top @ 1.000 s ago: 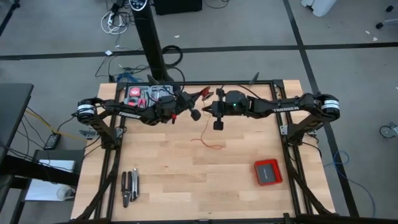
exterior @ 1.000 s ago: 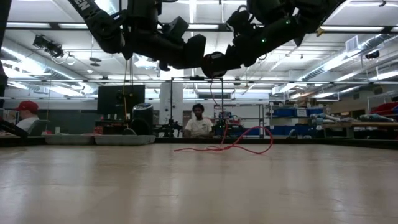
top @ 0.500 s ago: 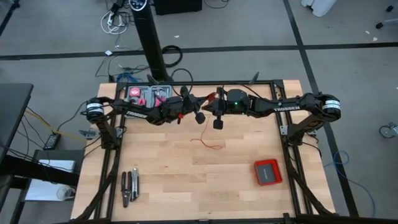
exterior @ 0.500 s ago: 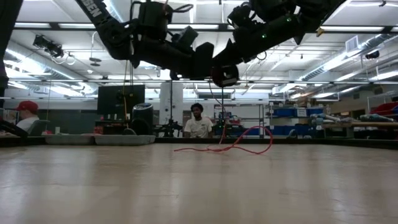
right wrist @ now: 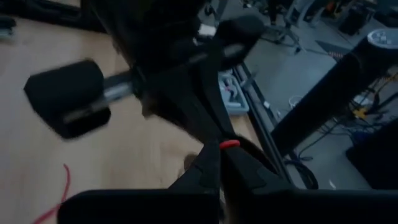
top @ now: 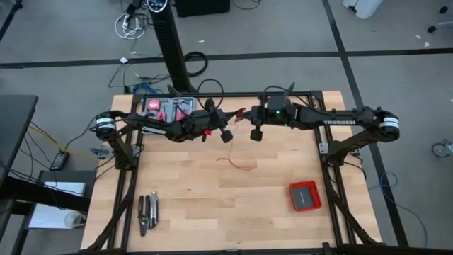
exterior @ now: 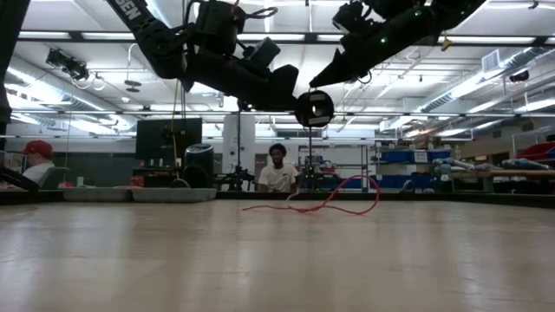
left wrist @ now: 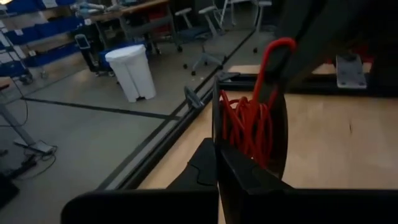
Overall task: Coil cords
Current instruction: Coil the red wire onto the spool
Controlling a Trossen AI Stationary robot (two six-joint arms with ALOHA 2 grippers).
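Above the table's far middle, the left gripper is clamped on a black spool wound with red wire. The right gripper, fingers closed, pinches the wire nearby. Loose red loops lie on the wooden table below.

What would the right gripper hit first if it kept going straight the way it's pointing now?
Most likely the left arm's gripper and the black spool of red wire it holds. The right gripper points across the table's back toward them, with only a small gap in the high view. Heights look similar, though depth is uncertain.
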